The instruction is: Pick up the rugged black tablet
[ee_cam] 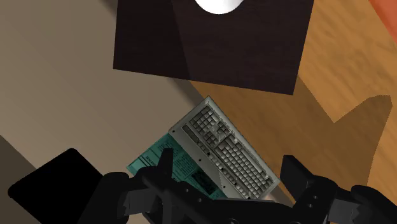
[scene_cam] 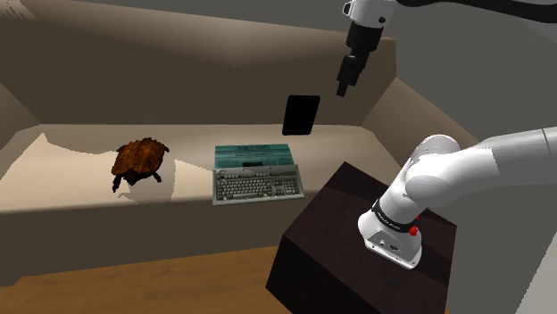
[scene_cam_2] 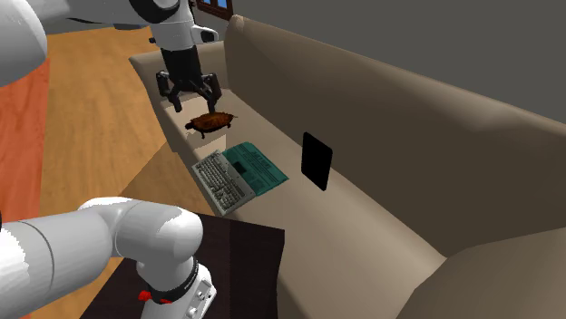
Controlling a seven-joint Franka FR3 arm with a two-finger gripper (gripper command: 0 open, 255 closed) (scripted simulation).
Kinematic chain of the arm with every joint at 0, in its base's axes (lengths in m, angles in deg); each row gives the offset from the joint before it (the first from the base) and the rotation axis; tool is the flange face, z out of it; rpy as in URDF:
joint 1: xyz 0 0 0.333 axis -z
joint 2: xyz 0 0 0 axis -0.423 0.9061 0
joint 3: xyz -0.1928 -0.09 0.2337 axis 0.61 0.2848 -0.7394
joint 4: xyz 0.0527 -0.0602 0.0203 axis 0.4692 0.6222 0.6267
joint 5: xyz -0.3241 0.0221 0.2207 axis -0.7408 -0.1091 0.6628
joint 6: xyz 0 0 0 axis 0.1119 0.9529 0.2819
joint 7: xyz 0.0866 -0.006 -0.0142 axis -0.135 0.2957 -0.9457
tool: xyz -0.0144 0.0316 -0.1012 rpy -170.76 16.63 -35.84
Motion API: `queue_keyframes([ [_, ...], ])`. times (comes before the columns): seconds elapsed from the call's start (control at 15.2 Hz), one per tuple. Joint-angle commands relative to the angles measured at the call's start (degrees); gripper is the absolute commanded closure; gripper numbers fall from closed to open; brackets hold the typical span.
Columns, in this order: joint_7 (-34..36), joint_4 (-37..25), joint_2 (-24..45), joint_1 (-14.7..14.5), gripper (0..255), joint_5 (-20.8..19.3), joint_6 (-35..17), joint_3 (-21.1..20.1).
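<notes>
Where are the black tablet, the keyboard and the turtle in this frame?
tablet (scene_cam: 301,114), shoulder view, middle of its black face.
keyboard (scene_cam: 259,185), shoulder view, middle of its rows of keys.
turtle (scene_cam: 139,158), shoulder view, top of its brown shell.

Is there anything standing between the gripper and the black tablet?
Nothing visible does. The open gripper hangs in free air above the seat, and the tablet stands against the sofa back. The keyboard lies flat on the seat, below that line.
</notes>
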Motion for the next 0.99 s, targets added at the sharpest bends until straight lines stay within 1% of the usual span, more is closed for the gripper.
queue_keyframes([
  [0.0,0.0,0.0,0.0,0.0,0,0.0,0.0,0.0],
  [0.26,-8.84,3.41,0.16,0.44,0,-3.74,-4.67,5.73],
  [0.46,-15.41,4.95,1.55,0.76,0,-6.34,-8.53,10.17],
  [0.73,-24.17,5.59,5.11,0.88,0,-9.15,-14.04,16.22],
  [0.92,-30.8,4.98,8.99,0.52,0,-10.49,-18.3,20.86],
])
